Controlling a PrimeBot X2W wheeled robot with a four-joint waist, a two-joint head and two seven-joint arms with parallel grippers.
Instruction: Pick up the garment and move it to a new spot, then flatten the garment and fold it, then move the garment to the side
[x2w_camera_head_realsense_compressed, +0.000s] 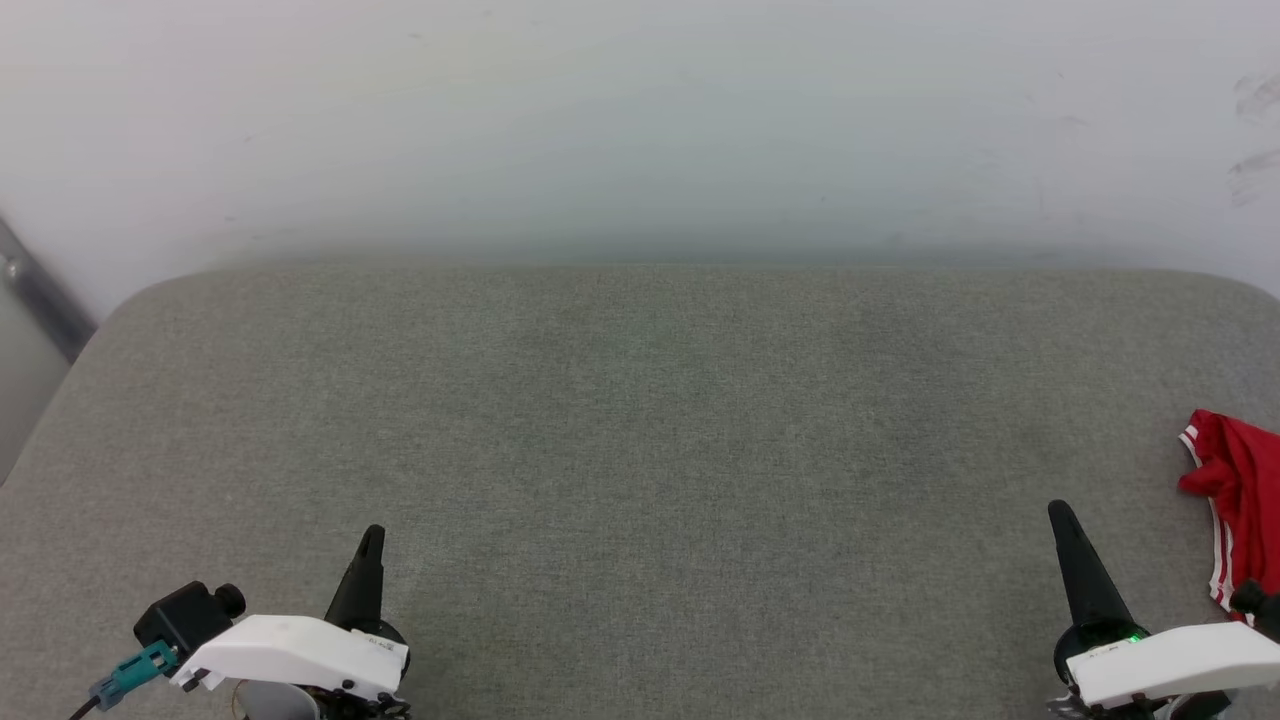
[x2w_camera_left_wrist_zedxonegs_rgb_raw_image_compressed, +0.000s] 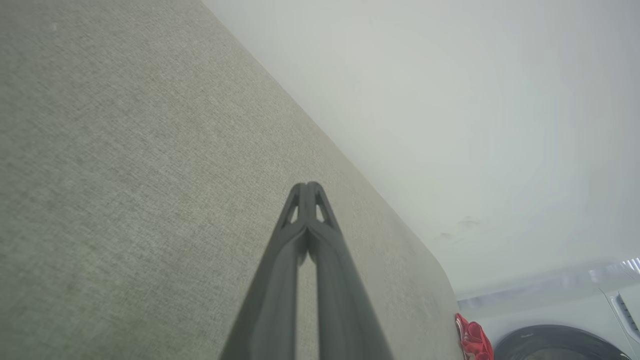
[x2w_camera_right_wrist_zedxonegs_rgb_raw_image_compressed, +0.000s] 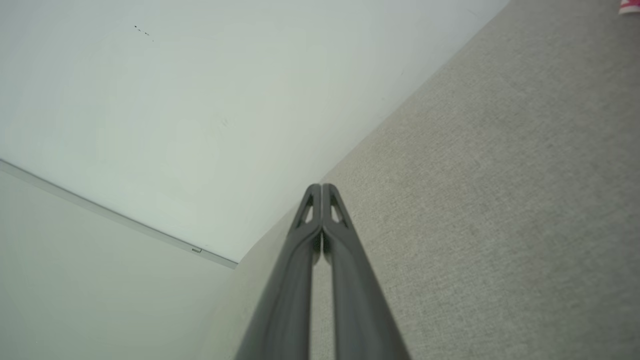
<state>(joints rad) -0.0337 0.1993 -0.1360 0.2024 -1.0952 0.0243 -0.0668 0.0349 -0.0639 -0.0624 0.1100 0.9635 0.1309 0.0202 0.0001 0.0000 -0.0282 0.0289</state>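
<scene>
Presently, left tool (x2w_camera_head_realsense_compressed: 372, 540) and right tool (x2w_camera_head_realsense_compressed: 1060, 516) are closed and empty; the red, stripe-trimmed garment (x2w_camera_head_realsense_compressed: 1243, 478) lies bunched at 3 o'clock on the desk (x2w_camera_head_realsense_compressed: 640, 450). The right tool should open, then pinch an upper fold.

Laundry room: washing machine (x2w_camera_left_wrist_zedxonegs_rgb_raw_image_compressed: 555, 320) beside grey padded table (x2w_camera_head_realsense_compressed: 640, 450), white wall (x2w_camera_head_realsense_compressed: 640, 120).

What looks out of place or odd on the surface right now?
The shirt lies bunched at the right edge of the pad, not flat, running out of the head view. Nothing else stands out.
</scene>
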